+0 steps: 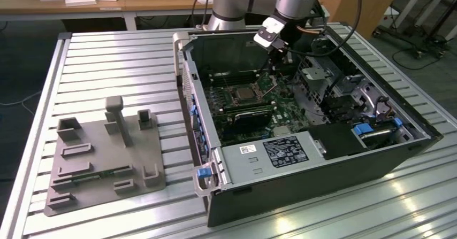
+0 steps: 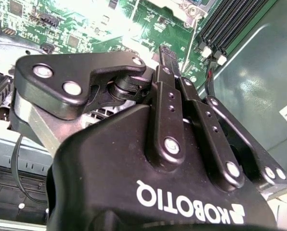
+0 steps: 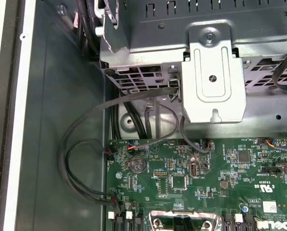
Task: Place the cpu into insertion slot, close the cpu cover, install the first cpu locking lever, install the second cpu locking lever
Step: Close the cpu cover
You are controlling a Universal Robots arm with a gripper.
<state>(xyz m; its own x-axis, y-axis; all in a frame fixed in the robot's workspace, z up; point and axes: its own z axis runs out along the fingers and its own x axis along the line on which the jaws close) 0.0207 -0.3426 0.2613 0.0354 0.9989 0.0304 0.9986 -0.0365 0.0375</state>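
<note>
Cpu (image 1: 247, 93) lies flat, metal top up, in insertion slot (image 1: 230, 97); square, no long axis. Gripper (image 2: 166, 52) hangs over motherboard (image 3: 191, 168), fingers seemingly pressed together; any hold unclear.

The insertion slot (image 1: 243, 94) lies in the case (image 1: 321, 185) on the table (image 1: 114, 68).

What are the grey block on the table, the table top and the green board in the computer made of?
Grey block: probably plastic, matte and evenly grey, with chunky moulded shapes.
Table top: seemingly aluminium, with pale silvery ribbed slats that catch glare.
Motherboard, the green board: circuit-board laminate by the look of it, glossy green and studded with small soldered parts.
</note>
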